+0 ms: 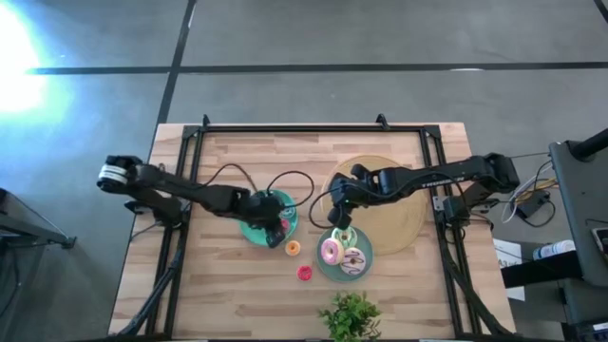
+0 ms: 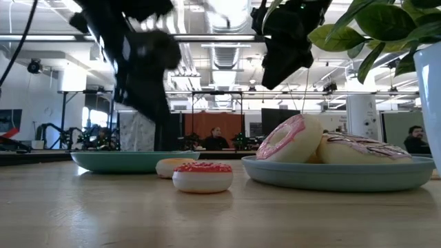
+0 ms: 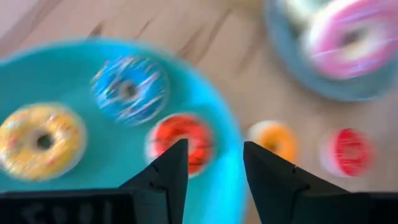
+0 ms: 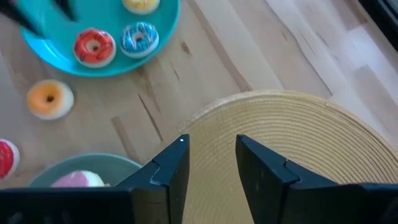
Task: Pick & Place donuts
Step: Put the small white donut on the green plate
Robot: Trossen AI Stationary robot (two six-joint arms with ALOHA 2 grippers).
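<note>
My left gripper [image 3: 214, 162] is open and hovers over the near right rim of a teal plate [image 1: 255, 228]. On that plate lie a blue donut [image 3: 129, 90], a yellow donut [image 3: 40, 140] and a red donut [image 3: 181, 140]. My right gripper [image 4: 212, 155] is open and empty above the edge of the woven mat [image 4: 292, 143], just beyond a second teal plate [image 1: 328, 271]. That plate bears a pink iced donut [image 1: 331, 251] and a white-purple donut [image 1: 352, 261]. A tiny orange donut [image 1: 293, 248] and a tiny red one [image 1: 305, 273] lie flat on the wood between the plates.
A potted plant [image 1: 351, 318] stands at the table's near edge, beside the second plate. The round tan mat [image 1: 389, 204] covers the right middle of the table. Black cables [image 1: 285, 180] loop across the wood behind the left plate. Metal frame rails [image 1: 176, 237] run along both sides.
</note>
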